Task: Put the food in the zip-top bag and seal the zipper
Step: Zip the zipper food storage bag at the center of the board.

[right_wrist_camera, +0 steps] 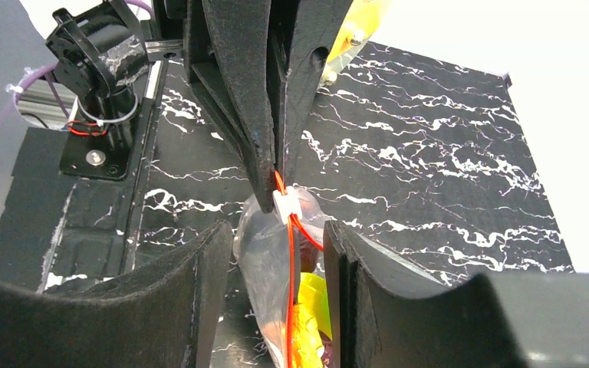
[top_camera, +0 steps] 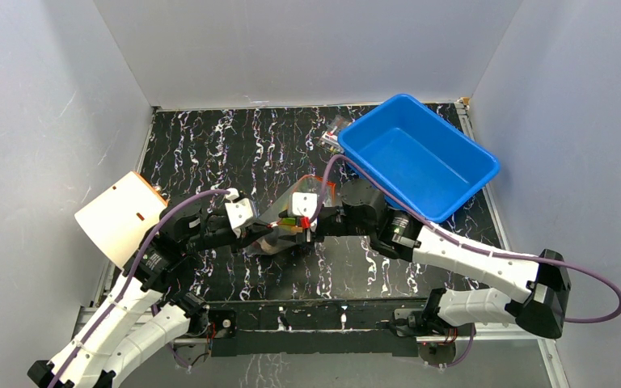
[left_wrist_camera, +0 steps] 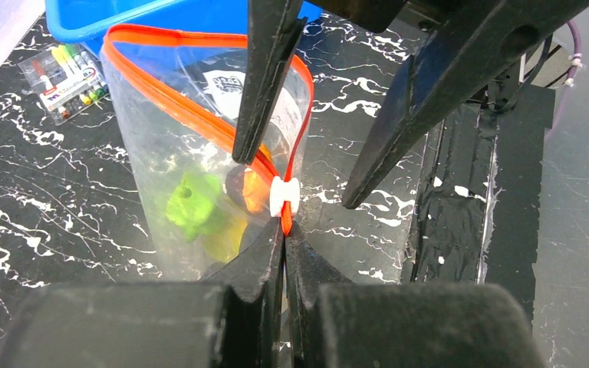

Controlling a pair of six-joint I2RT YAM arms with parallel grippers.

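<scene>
The clear zip-top bag (left_wrist_camera: pixel 161 153) stands between both grippers, in the top view (top_camera: pixel 279 230) too. Its red-orange zipper (left_wrist_camera: pixel 192 111) gapes in a wide loop, with the white slider (left_wrist_camera: pixel 284 195) at the near end. The food is inside: a green piece (left_wrist_camera: pixel 192 207), an orange piece (left_wrist_camera: pixel 253 190) and a yellow piece (right_wrist_camera: pixel 316 295). My left gripper (left_wrist_camera: pixel 284 232) is shut on the zipper's end just behind the slider. My right gripper (right_wrist_camera: pixel 278 230) is open and straddles the bag's top edge, one finger on each side, a short way from the slider (right_wrist_camera: pixel 286 204).
A blue bin (top_camera: pixel 420 153) sits tilted at the back right. A small clear packet of colourful sticks (left_wrist_camera: pixel 65 77) lies beside it. A white board with an orange edge (top_camera: pixel 117 214) leans at the left by my left arm.
</scene>
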